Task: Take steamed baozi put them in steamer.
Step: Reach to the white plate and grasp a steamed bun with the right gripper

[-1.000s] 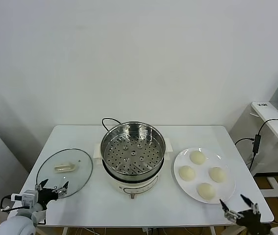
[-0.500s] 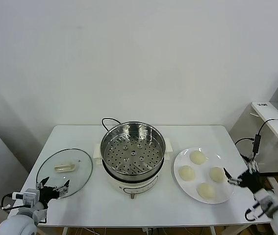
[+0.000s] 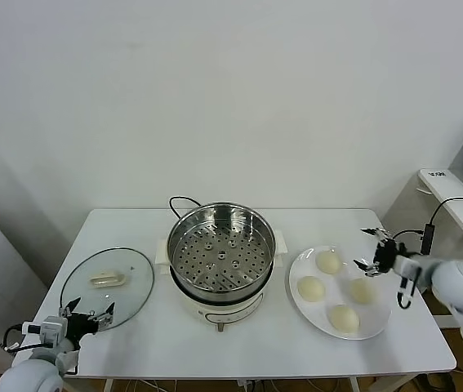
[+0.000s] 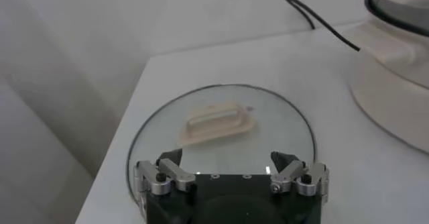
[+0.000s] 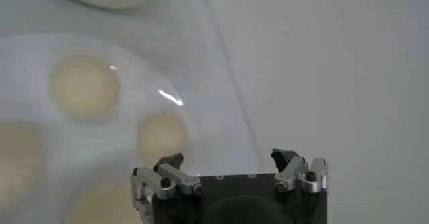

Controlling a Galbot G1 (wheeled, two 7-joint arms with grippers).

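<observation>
Several cream-white baozi lie on a white plate (image 3: 378,322) at the right: one at the back (image 3: 328,261), one at the left (image 3: 310,287), one at the right (image 3: 362,290), one at the front (image 3: 344,318). The steel steamer (image 3: 221,247) stands empty on its white pot base at the table's middle. My right gripper (image 3: 371,249) is open, above the plate's far right rim, beside the back and right baozi. In the right wrist view it (image 5: 227,161) is open and empty, with baozi (image 5: 84,86) blurred beyond. My left gripper (image 3: 87,311) is open, parked at the front left.
A round glass lid (image 3: 106,284) with a cream handle lies flat at the left, also in the left wrist view (image 4: 218,123). A black cord (image 3: 180,201) runs behind the pot. A side desk (image 3: 460,204) stands at the right.
My right arm has moved from the table's front right corner and swung back over the plate's right rim. The left arm has hardly moved.
</observation>
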